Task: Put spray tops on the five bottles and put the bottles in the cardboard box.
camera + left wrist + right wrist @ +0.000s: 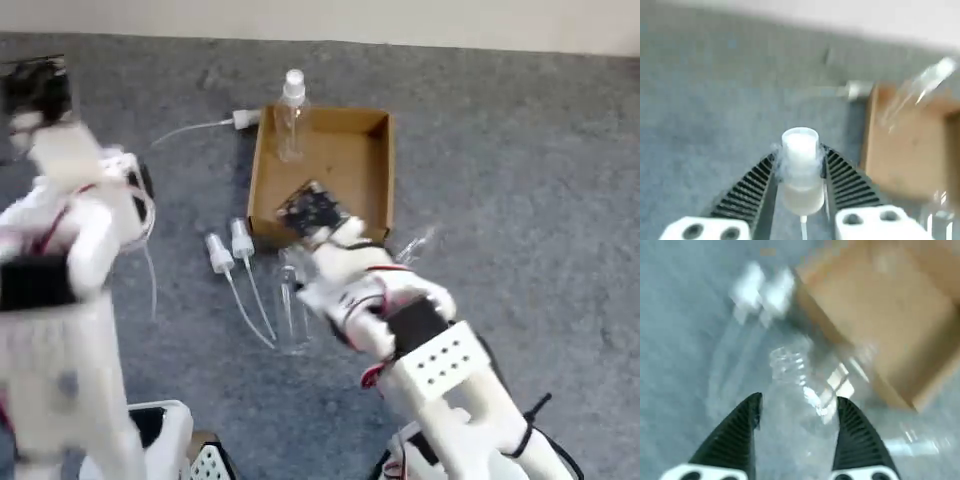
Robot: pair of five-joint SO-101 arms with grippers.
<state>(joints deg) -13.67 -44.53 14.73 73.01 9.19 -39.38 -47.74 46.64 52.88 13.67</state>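
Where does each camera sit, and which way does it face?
High view: fixed overhead, looking down on the cardboard box; both arms show.
Left wrist view: on left arm, faces the box past jaws clamping a spray top.
Right wrist view: on right arm, faces down at a bottle between closed jaws.
All three show the box.

1 capped bottle [291, 110] leans in the cardboard box [262, 185]; 3 spray tops [242, 238] lie beside it.

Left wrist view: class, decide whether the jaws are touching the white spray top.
Touching. The left wrist view shows both jaws pressed against the spray top, no gap.
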